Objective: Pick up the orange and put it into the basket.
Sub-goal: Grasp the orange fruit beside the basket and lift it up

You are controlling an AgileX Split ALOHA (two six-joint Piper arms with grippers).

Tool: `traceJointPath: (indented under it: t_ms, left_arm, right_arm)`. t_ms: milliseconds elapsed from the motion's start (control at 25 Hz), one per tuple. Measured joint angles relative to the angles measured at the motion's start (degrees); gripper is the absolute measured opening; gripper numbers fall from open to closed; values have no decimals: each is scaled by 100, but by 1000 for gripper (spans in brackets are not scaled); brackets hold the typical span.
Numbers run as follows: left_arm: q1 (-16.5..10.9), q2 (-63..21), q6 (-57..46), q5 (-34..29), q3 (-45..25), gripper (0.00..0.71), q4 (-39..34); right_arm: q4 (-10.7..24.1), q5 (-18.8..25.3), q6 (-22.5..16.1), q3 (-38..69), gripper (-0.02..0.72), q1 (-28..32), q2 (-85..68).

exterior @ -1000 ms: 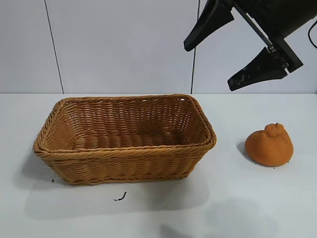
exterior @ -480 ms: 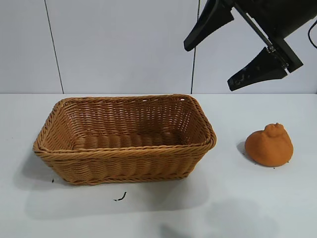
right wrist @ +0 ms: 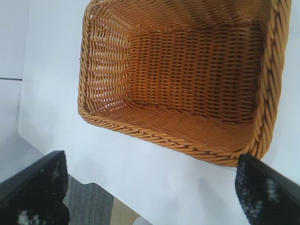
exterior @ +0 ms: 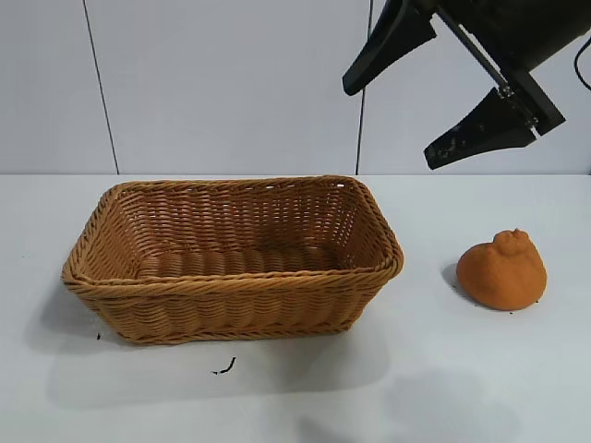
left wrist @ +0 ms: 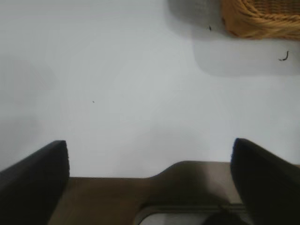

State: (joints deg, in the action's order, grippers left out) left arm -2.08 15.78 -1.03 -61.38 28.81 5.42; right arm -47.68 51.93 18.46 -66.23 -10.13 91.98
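Leaves the orange on the white table at the lower right of the exterior frame, well apart from the basket at centre left and touched by nothing, so counts the pick-up as not yet begun. Holds the right gripper high at the upper right of that frame, above the gap between basket and fruit, black fingers spread wide with nothing between them; reads as a ready pose before a descent, since jaws this far apart should clear the lumpy fruit. Keeps the left gripper out of the exterior frame altogether; equally wide and empty in its own wrist view, over bare table just past the table edge, probably parked out of the way, given the fruit's place on the other arm's side. Takes from the exterior view alone the orange, the knob on its top and its spacing from the basket; finds no fruit in either wrist view. Takes from the right wrist view the inside of the basket, filling the upper frame: woven floor bare, room enough for the fruit. Takes from the left wrist view only one basket corner at the upper right, its shadow, and a small dark curl on the table beside it, also visible at the lower centre of the exterior frame, before the basket's front wall.
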Motion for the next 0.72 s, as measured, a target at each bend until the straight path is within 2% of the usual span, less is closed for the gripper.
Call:
traceJointPath:
  t_ms: [360, 440, 560, 720]
  left_arm:
    - [0, -1452, 11, 60, -7, 675, 0]
    - [0, -1595, 11, 60, -7, 675, 0]
    - [0, -1600, 11, 60, -7, 675, 0]
    - [0, -1600, 11, 60, -7, 675, 0]
  right_arm:
    - [11, 0, 22, 0, 696, 0, 0]
    - [207, 31, 16, -47, 696, 0, 0]
    - [1083, 171, -296, -395, 696, 0, 0]
    - [3066, 428, -1335, -912, 696, 0, 0]
